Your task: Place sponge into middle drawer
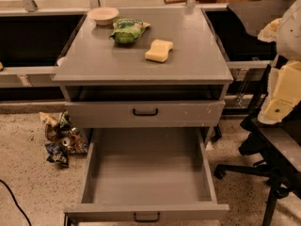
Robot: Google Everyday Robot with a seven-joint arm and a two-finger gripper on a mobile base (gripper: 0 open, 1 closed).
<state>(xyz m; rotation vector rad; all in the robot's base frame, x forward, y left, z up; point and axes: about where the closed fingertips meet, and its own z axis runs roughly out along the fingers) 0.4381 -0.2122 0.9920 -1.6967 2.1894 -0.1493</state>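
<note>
Warm light shines on the cabinet top (141, 62); dark shadow sits under it. Right of it, the gripper (282, 91) glows pale yellow.

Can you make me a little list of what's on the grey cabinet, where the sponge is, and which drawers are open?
sponge: lying on the cabinet top, right of the snack bag
snack bag: green, on the top near the bowl
bowl: back left corner
top drawer: partly open
middle drawer: pulled open, sponge not in it
gripper: right edge of view, beside the cabinet, away from the sponge
wrappers: on the floor, left of the cabinet
</note>
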